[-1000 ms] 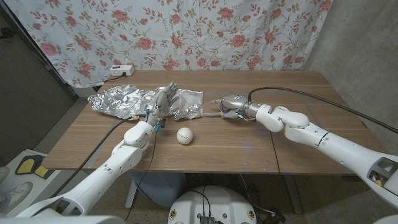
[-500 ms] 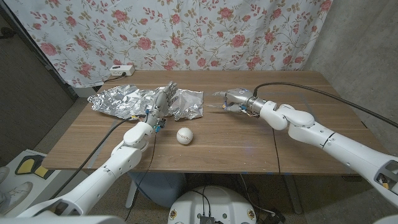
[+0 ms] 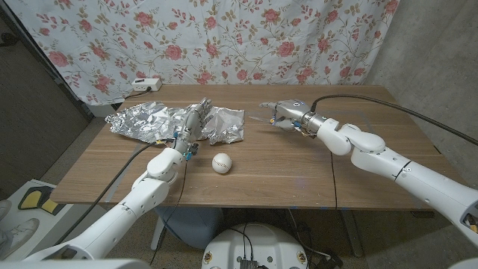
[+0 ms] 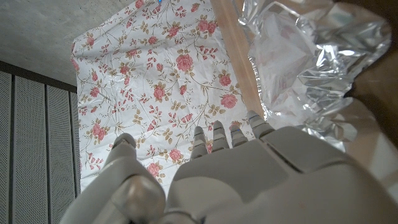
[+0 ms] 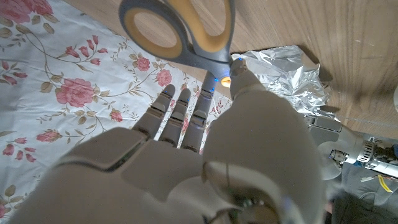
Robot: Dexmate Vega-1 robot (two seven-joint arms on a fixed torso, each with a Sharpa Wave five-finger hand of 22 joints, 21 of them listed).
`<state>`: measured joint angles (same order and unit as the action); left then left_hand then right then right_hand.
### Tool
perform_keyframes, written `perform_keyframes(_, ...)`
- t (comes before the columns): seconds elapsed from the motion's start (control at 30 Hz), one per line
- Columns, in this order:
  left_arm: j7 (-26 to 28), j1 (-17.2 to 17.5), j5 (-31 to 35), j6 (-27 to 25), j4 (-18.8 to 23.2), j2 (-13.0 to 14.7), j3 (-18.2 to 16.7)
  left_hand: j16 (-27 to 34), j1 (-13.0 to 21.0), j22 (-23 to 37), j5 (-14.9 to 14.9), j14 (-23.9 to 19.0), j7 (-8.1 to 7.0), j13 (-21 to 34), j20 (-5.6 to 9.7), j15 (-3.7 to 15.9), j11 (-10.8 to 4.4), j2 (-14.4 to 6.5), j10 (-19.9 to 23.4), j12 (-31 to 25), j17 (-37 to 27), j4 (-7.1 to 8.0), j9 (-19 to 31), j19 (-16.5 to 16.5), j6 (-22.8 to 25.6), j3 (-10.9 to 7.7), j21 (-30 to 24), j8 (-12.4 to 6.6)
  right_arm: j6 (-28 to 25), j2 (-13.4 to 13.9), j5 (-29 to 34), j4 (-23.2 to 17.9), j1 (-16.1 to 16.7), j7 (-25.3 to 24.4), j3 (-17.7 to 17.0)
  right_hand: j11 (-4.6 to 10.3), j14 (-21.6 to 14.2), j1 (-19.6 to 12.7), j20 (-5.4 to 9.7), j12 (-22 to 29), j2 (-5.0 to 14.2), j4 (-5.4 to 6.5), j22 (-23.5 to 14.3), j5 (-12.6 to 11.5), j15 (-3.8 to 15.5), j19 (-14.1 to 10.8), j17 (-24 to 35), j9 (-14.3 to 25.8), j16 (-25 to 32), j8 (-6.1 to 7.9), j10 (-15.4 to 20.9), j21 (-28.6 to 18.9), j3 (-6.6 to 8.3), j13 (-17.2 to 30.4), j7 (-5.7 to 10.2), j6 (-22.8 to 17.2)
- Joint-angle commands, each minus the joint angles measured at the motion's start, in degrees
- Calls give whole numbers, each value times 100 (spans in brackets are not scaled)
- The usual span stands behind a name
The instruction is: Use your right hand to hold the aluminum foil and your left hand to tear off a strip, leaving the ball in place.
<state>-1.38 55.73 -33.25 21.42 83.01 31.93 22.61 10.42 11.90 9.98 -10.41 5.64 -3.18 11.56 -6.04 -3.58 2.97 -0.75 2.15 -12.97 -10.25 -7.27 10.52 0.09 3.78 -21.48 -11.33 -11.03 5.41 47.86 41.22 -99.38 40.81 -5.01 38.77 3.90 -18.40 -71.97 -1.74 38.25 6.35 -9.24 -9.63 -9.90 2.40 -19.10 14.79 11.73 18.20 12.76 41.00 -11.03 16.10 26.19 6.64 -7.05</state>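
Observation:
A crumpled aluminum foil sheet (image 3: 146,119) (image 4: 311,56) (image 5: 292,78) lies across the far left of the wooden table (image 3: 299,175). My left hand (image 3: 192,125) (image 4: 249,180) hovers above the foil's middle, fingers stretched out over it. A white ball (image 3: 221,162) sits on the bare wood just in front of the foil. My right hand (image 3: 290,114) (image 5: 205,168) hovers above the table to the right of the foil. It holds grey-and-yellow scissors (image 5: 180,31) (image 3: 264,107) at the handle, and their tips point toward the foil.
A white power strip (image 3: 146,84) lies at the table's far left edge, under a flowered curtain (image 3: 246,41). A black cable (image 3: 388,108) runs from my right wrist across the right side. Bare wood spreads in front of and to the right of the ball.
My right hand has lifted off the table with the scissors and moved farther back. The left hand, foil and ball have stayed put.

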Motion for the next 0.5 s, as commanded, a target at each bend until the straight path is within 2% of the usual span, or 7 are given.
perform_keyframes(0.03, 211, 238, 142, -35, 472, 164, -64, 33, 0, 25, -4, 16, 3, 31, -15, 10, 20, -46, 69, -58, -15, -26, 24, -53, 22, -2, 9, -8, 12, 179, -395, -359, 388, -342, -415, 859, -92, -12, -46, 29, 32, 10, -1, -41, 1041, -13, 28, 16, 41, -3, 921, -8, -9, -4, -37, -19)
perform_keyframes(0.1, 292, 284, 213, -89, 601, 228, -79, 44, -1, 25, -4, -18, 2, 32, -9, 19, 23, -47, 186, -102, -15, -28, 23, -49, 22, -1, 8, -8, 14, 216, -438, -429, 443, -364, -479, 859, -96, -13, -57, 26, 31, 11, -1, -43, 1042, -15, 31, 17, 43, -2, 920, -8, -12, -10, -40, -24)
perform_keyframes(0.5, 675, 594, 474, -122, 1100, 383, -200, 39, -5, 24, -3, -15, 7, 33, -10, 17, 19, -45, 190, -100, -14, -31, 23, -58, 23, 3, 11, -9, 209, 286, -882, -630, 842, -740, -864, 855, -155, -20, -78, 16, 49, 23, -3, -56, 1047, -37, 63, 20, 80, 8, 931, -9, -34, -50, -58, -62)
